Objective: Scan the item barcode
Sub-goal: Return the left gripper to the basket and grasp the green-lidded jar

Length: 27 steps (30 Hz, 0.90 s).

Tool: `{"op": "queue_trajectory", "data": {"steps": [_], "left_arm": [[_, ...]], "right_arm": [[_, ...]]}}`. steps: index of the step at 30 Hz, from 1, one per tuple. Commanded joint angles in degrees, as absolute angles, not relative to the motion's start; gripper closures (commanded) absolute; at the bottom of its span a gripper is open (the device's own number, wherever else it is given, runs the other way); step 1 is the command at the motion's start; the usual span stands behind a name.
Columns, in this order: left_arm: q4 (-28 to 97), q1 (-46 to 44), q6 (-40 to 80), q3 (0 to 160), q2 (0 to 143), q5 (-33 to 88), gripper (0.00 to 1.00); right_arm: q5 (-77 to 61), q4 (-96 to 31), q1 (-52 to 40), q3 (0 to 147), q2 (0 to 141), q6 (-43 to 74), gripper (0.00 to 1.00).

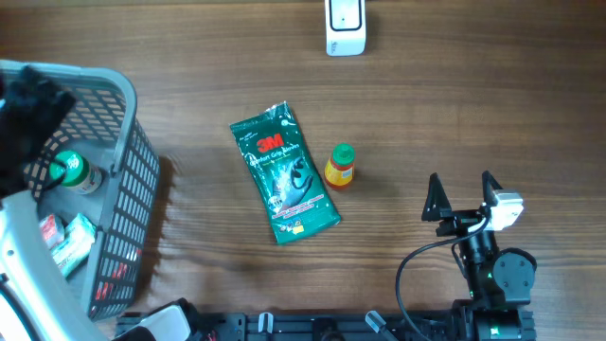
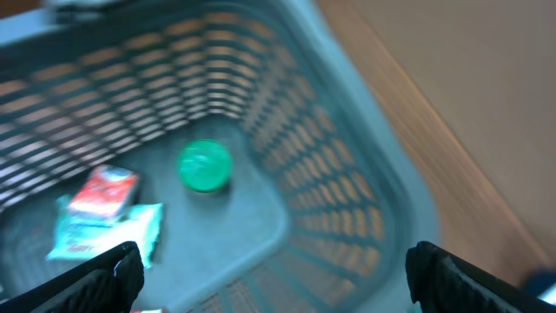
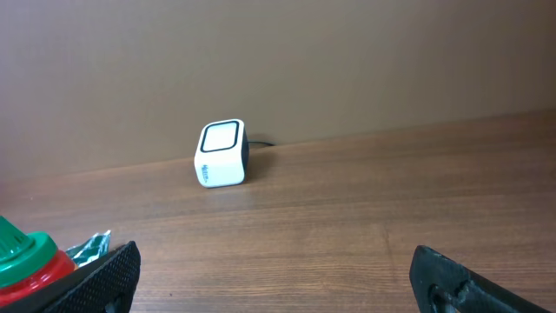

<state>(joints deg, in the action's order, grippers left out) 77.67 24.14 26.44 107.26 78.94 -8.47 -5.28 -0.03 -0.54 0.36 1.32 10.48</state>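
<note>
Green 3M packet lies flat, mid-counter. Small green-capped bottle stands just right of the packet. White scanner sits well beyond it, at the far edge. Grey basket is left of the packet, with left hand spread over it. Right hand, spread and empty, is right of the packet.

A green flat packet with a red 3M logo lies face up near the middle of the desk. It is skewed, its top end toward the far left and its bottom end toward the near right. Just beside its right edge, not touching, is a small bottle with a green cap and a yellow-orange body, seemingly cap up. A white box scanner sits at the far edge, well apart from both.
</note>
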Motion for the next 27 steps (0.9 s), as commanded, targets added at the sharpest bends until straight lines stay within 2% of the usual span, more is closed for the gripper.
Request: {"op": "queue_trajectory", "data": {"steps": [1, 5, 11, 17, 21, 27], "left_arm": [[77.80, 31.00, 29.21, 106.32, 80.82, -8.45, 0.00], [74.96, 33.08, 29.15, 101.32, 83.02, -8.91, 0.00], [63.02, 33.12, 28.10, 85.36, 83.68, -11.22, 0.00], [49.54, 33.12, 21.17, 72.27, 84.40, -6.00, 0.00], [43.59, 33.28, 20.51, 68.01, 86.17, -6.04, 0.00], [41.76, 33.28, 20.53, 67.66, 93.17, -6.04, 0.00]], "right_arm": [[-4.49, 0.14, -0.14, 0.32, 1.34, 11.09, 0.00], [-4.49, 0.14, -0.14, 0.32, 1.34, 11.07, 0.00], [-4.49, 0.14, -0.14, 0.32, 1.34, 11.09, 0.00], [-4.49, 0.14, -0.14, 0.32, 1.34, 11.07, 0.00], [-4.49, 0.14, -0.14, 0.32, 1.34, 11.07, 0.00], [-4.49, 0.14, -0.14, 0.32, 1.34, 11.07, 0.00]]}}
